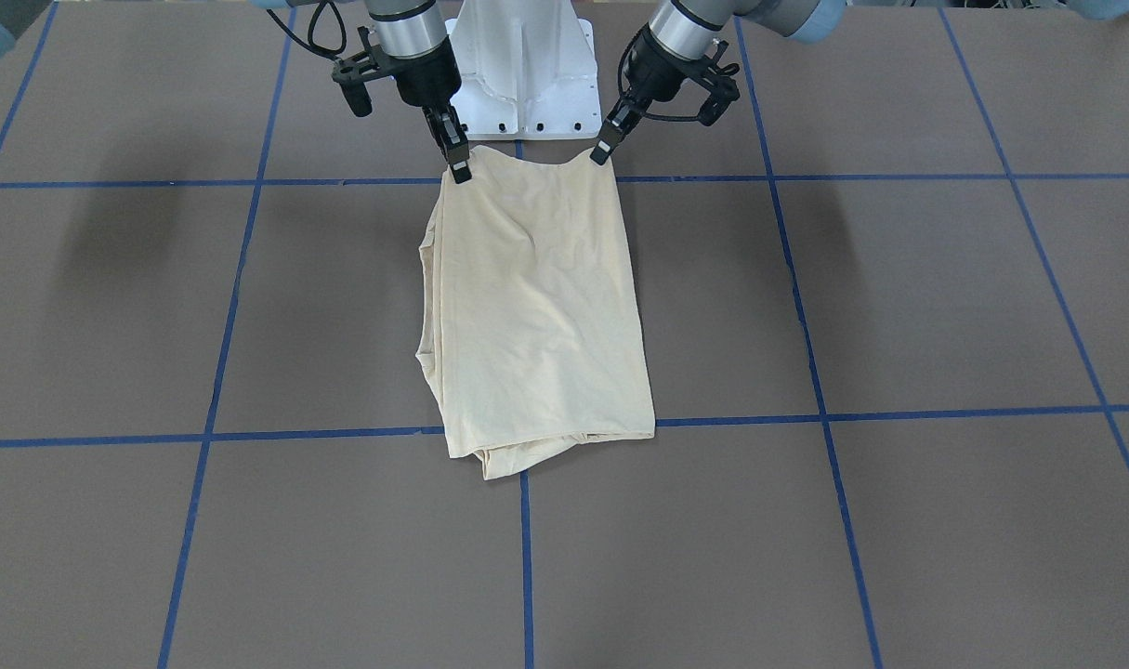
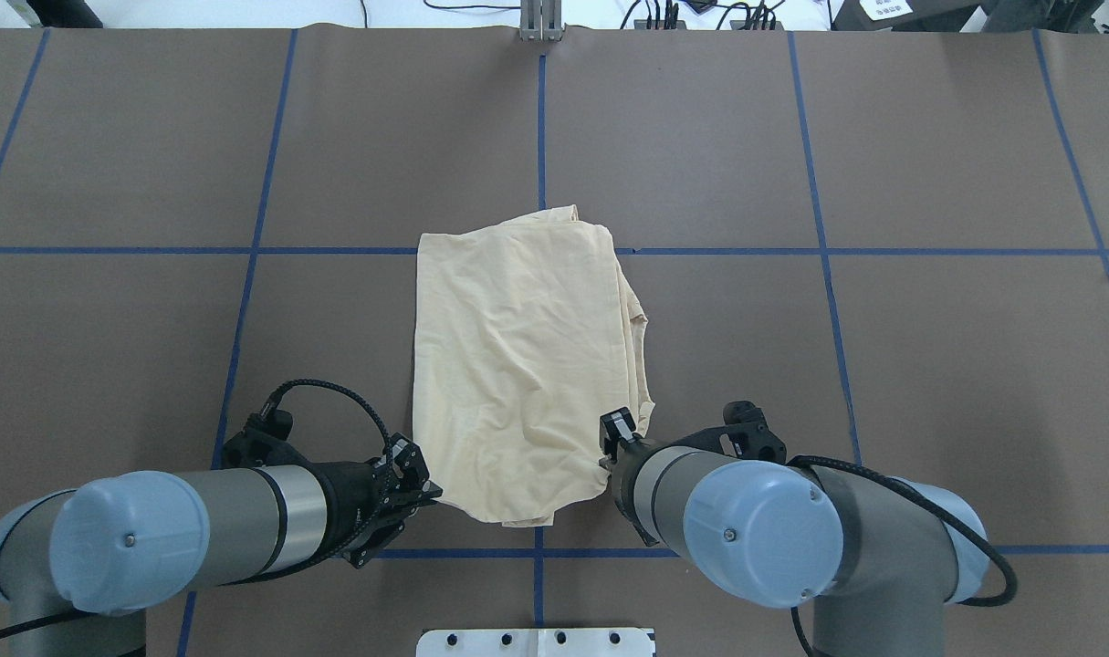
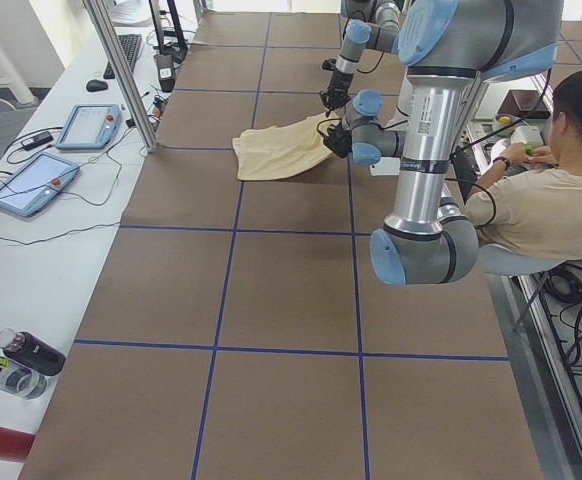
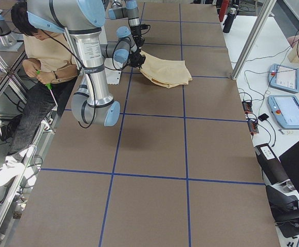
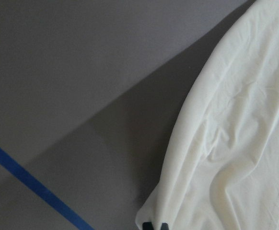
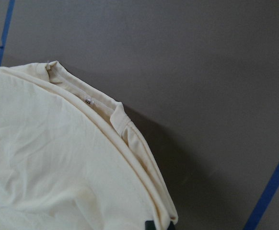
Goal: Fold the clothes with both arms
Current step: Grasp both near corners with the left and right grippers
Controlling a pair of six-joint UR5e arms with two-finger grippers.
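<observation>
At the worktop's (image 2: 152,182) edge nearest the robot, just out from the white pedestal base (image 2: 536,639), two silver-grey arms with light blue joint caps bend inward towards each other. The left arm reaches steeply down from above, its wrist turned across the worktop. Its left claw (image 2: 431,497) is clamped together on the near left corner of a cream T-shirt (image 2: 517,365). The right arm reaches in from the other side, wrist tilted down and inward. Its right claw (image 1: 459,172) is pinched shut on the near right corner of the same garment.

Between the two claws the shirt's near edge sags in a shallow curve and is raised a little off the surface, with shadow beneath it. The shirt is folded into a rough upright rectangle, midway between the worktop's left and right ends, and about midway between the robot's edge and the far edge. Several layers of fabric show along its right side, with a small white label (image 6: 87,100) among them. Its far end rests flat, crossing a line of blue tape (image 2: 746,251).
</observation>
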